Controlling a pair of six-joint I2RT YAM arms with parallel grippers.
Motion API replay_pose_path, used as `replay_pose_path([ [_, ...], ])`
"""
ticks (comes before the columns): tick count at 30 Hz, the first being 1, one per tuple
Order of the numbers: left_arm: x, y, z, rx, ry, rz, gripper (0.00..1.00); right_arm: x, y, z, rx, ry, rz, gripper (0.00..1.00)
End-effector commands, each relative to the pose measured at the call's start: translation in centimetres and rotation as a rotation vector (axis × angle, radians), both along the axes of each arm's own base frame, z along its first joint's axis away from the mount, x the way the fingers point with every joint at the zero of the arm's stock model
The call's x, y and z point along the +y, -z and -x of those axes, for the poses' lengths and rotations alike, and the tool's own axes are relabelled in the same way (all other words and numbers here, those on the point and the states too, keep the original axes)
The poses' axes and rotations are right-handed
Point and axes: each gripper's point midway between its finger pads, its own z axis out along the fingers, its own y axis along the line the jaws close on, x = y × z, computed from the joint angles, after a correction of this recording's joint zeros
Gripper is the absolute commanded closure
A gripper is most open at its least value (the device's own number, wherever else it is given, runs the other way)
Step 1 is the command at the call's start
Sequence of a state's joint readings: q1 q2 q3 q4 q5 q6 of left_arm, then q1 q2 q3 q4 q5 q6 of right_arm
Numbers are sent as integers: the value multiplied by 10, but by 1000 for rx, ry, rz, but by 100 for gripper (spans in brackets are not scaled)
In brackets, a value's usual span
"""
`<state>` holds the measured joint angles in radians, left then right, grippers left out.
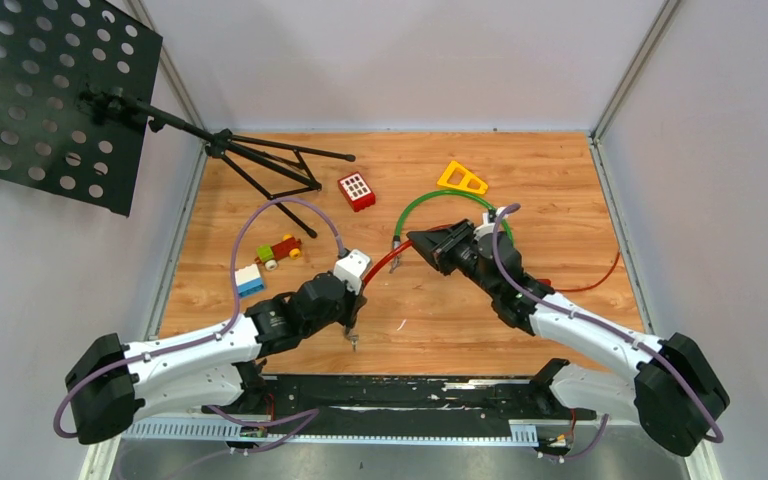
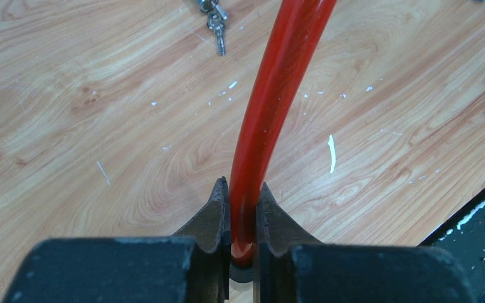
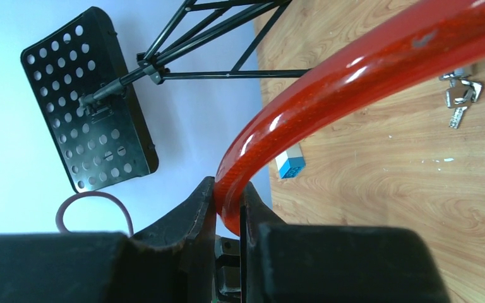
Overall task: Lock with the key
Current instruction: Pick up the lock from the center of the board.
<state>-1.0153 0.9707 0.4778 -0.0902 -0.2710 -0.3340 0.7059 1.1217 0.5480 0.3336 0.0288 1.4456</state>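
A red cable lock (image 1: 388,264) spans between my two grippers above the wooden table (image 1: 440,320). My left gripper (image 1: 359,296) is shut on one end of it; in the left wrist view the cable (image 2: 271,95) runs up from between the fingers (image 2: 213,214). My right gripper (image 1: 417,243) is shut on the other part; in the right wrist view the cable (image 3: 353,76) arches to the right. A small bunch of keys (image 2: 215,25) lies on the table beyond the left gripper. It also shows in the right wrist view (image 3: 459,96), below the cable.
A green cable (image 1: 440,197) arcs behind the right gripper. A yellow triangle (image 1: 462,179), a red block (image 1: 356,191), toy bricks (image 1: 265,262) and a black music stand (image 1: 260,165) sit further back. A black rail (image 1: 410,390) runs along the near edge.
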Motion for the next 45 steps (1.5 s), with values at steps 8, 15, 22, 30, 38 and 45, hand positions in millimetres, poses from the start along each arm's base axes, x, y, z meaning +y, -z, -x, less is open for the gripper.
replay_pose_path([
  [8,-18,-75,-7,-152,38,210,100,-11,-84,16,-263,-14,-14,100],
  [15,11,-132,-22,-345,-94,330,100,-13,-133,39,-427,-35,40,88],
  [22,28,-172,-26,-493,-105,313,100,-19,-146,47,-481,-39,47,52],
  [30,38,-210,-29,-654,-105,297,100,-17,-172,75,-742,-173,182,38],
  [38,43,-227,-29,-696,-87,236,100,-50,-165,92,-1038,-231,605,39],
  [45,39,-243,-28,-691,-66,241,100,-56,-105,78,-1145,-264,855,38],
])
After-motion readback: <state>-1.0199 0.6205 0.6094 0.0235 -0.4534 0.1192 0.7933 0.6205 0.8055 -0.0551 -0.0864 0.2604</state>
